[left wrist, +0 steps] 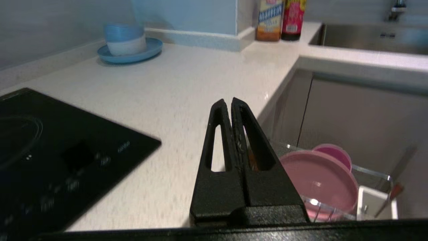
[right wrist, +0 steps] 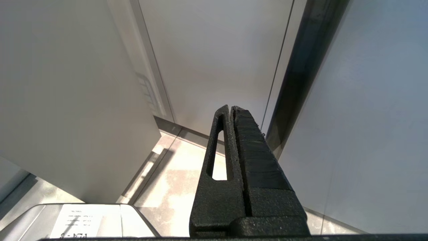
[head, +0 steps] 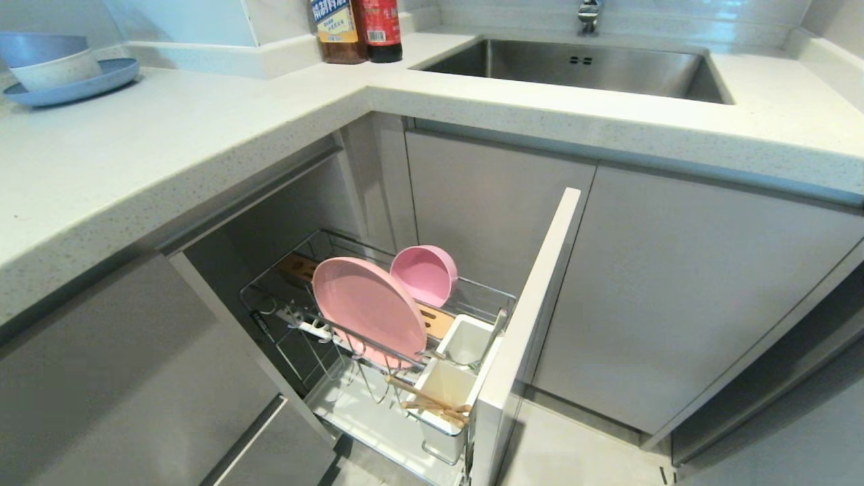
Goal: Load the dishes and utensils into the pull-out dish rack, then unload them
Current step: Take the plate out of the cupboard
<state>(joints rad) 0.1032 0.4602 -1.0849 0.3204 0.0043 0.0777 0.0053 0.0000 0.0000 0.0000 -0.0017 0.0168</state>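
Note:
The pull-out dish rack [head: 486, 289] stands drawn out below the counter, its pale front panel [head: 533, 324] at its right end. A pink plate [head: 368, 310] stands on edge in it, with a pink bowl [head: 424, 273] on its side behind. Wooden chopsticks [head: 432, 403] lie across the nearer white utensil cup [head: 442, 385]. I cannot make out the fork. Neither arm shows in the head view. My left gripper [left wrist: 230, 100] is shut and empty, over the counter's edge, short of the plate [left wrist: 317, 180] and bowl [left wrist: 334, 155]. My right gripper [right wrist: 231, 107] is shut and empty, low before the cabinet fronts.
A blue plate with stacked bowls [head: 67, 74] sits at the counter's far left. Two bottles [head: 358, 30] stand by the steel sink [head: 580, 64]. A black cooktop [left wrist: 50, 160] lies in the counter [left wrist: 187, 83] beside my left gripper. Closed cabinet doors [head: 675, 290] flank the rack.

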